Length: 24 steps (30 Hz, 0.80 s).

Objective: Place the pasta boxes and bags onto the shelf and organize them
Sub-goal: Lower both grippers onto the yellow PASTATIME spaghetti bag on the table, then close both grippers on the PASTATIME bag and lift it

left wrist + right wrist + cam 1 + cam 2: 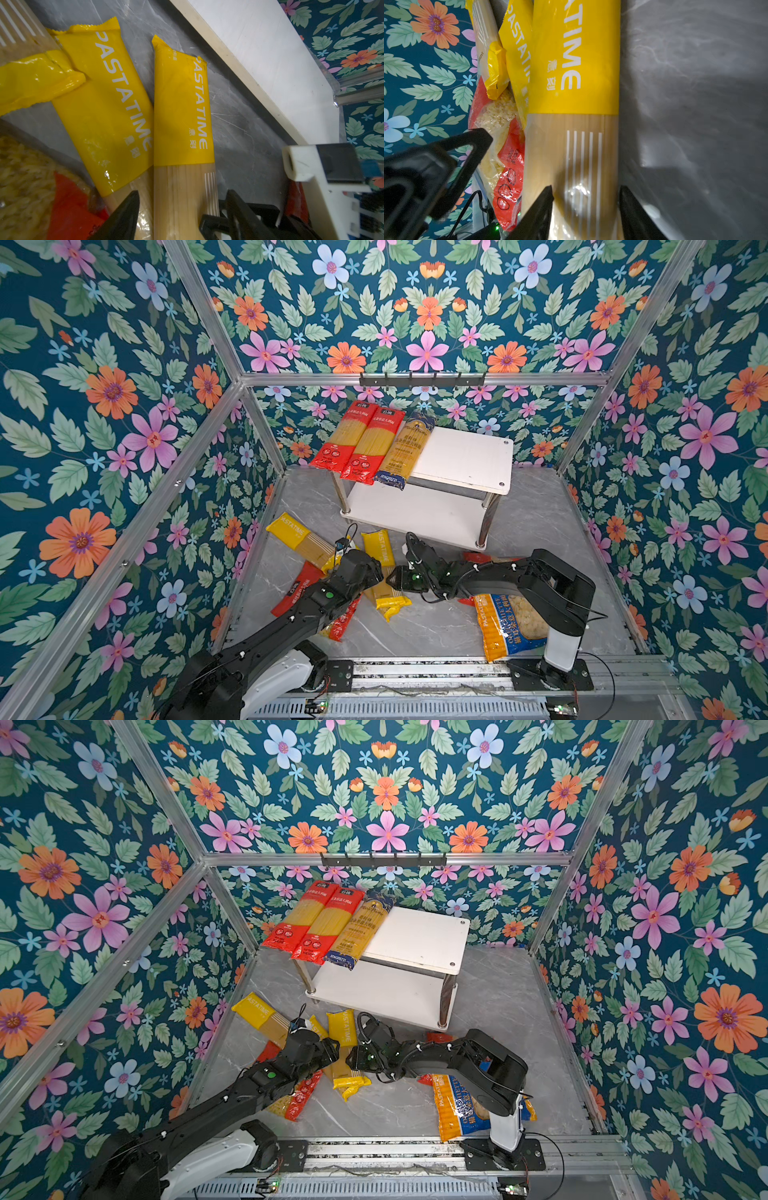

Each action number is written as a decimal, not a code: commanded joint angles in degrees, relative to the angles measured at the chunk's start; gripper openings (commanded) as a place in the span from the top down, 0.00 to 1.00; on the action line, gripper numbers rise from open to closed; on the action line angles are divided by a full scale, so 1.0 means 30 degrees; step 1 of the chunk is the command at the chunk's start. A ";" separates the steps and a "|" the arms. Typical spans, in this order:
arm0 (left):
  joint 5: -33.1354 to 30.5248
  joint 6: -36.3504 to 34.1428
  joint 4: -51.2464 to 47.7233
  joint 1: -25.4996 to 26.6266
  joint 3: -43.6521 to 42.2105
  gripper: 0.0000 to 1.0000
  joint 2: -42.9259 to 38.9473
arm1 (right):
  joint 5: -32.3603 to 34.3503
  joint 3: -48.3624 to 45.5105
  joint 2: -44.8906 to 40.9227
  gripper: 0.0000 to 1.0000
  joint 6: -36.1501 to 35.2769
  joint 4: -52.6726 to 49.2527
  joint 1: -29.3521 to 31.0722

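Left claw (182,197) gapes wide over the yellow plastic PASTATIME spaghetti pack (577,93); right claw (584,191) straddles it, grip unclear.

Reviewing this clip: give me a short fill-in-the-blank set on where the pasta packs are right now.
1. The top tier of the shelf holds ___ packs.
2. In both top views the navy-gold pack lies to the ___ of the two red spaghetti packs.
3. The jaws of the right gripper straddle a yellow pack printed with the word ___.
Missing words: three; right; PASTATIME.
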State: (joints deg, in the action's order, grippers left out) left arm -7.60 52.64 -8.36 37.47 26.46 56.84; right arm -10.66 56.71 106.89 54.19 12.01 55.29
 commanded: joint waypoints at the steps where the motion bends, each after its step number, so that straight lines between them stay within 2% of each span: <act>1: 0.0384 0.0177 0.0304 -0.0054 -0.0068 0.32 0.0164 | -0.0768 0.0115 0.0155 0.57 0.0103 0.0358 0.0027; 6: 0.0505 0.0210 0.0531 -0.0073 -0.0010 0.32 0.0095 | -0.0528 -0.1003 -0.0944 0.78 0.0520 0.0801 0.0007; 11: 0.0545 0.0104 0.0355 -0.0047 0.0204 0.33 -0.0004 | -0.0144 -0.2479 -0.2886 0.89 0.1142 0.0032 0.0027; 18: 0.0787 0.0134 0.0756 -0.0040 0.0356 0.33 0.0085 | -0.0304 -0.5808 -0.6883 0.90 0.3034 -0.1747 0.0139; 22: 0.1251 0.0161 0.1355 0.0037 0.0358 0.33 0.0648 | -0.1116 -0.6217 -0.8069 0.81 0.3106 -0.3400 0.1024; 24: 0.1376 0.0172 0.1660 0.0190 0.0352 0.33 0.1036 | -0.1549 -0.6273 -0.8413 0.72 0.3173 -0.3760 0.1085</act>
State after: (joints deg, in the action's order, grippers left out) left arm -4.45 53.58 -5.72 37.69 27.35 59.02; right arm -12.82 37.91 82.85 61.76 3.20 58.19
